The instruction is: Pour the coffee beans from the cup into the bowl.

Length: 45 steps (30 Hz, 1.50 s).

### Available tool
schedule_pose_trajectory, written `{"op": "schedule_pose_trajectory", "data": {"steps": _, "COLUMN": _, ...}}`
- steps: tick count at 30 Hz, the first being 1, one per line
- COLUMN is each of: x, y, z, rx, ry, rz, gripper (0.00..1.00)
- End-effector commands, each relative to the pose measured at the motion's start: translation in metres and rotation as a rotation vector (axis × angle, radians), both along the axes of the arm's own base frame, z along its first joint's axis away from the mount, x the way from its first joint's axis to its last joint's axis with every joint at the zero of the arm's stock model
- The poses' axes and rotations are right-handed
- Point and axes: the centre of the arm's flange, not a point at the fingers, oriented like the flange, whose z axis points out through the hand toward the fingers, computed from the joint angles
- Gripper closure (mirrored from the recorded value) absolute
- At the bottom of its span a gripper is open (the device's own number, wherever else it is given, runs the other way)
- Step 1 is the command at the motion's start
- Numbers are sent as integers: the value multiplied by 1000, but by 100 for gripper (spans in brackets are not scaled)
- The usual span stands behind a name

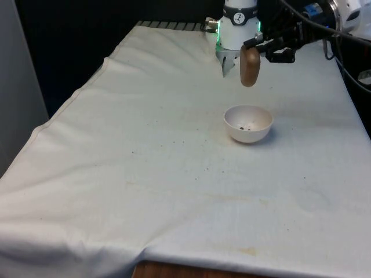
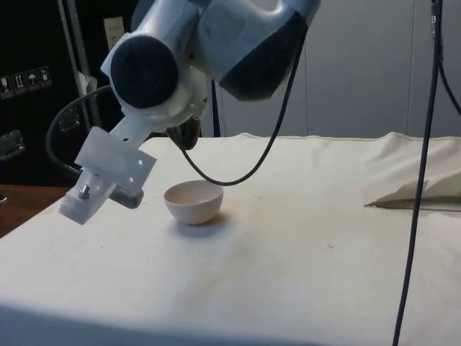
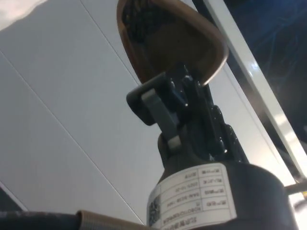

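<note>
Hanging above the white bowl (image 1: 248,123), the brown cup (image 1: 250,65) sits pinched in the tool (image 1: 253,46), its long axis near vertical across the front view, so which end is the mouth stays unclear there. A few dark beans (image 1: 246,127) lie in the bowl, which rests on the counter (image 1: 145,174).

From the side, the bowl (image 2: 193,202) stands just under the arm, the cup (image 2: 184,137) mostly hidden.

At the wrist, the fingers (image 3: 160,112) are closed on the cup's wall (image 3: 192,52) (probably stiff, light, smooth-sided), so a rim-side pinch looks sensible; its mouth faces toward the wrist camera.
</note>
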Motion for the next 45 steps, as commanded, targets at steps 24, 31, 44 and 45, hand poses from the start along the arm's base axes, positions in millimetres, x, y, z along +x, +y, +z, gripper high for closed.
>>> {"op": "schedule_pose_trajectory", "data": {"steps": 24, "x": -3, "y": 10, "z": -7, "rx": -52, "ry": -18, "rz": -1, "gripper": 96}}
{"op": "schedule_pose_trajectory", "data": {"steps": 31, "x": -12, "y": 6, "z": -17, "rx": -50, "ry": -41, "rz": 11, "gripper": 96}}
{"op": "schedule_pose_trajectory", "data": {"steps": 44, "x": -18, "y": 2, "z": -29, "rx": -71, "ry": -91, "rz": 48, "gripper": 96}}
{"op": "schedule_pose_trajectory", "data": {"steps": 45, "x": -18, "y": 3, "z": -31, "rx": -66, "ry": -93, "rz": 69, "gripper": 96}}
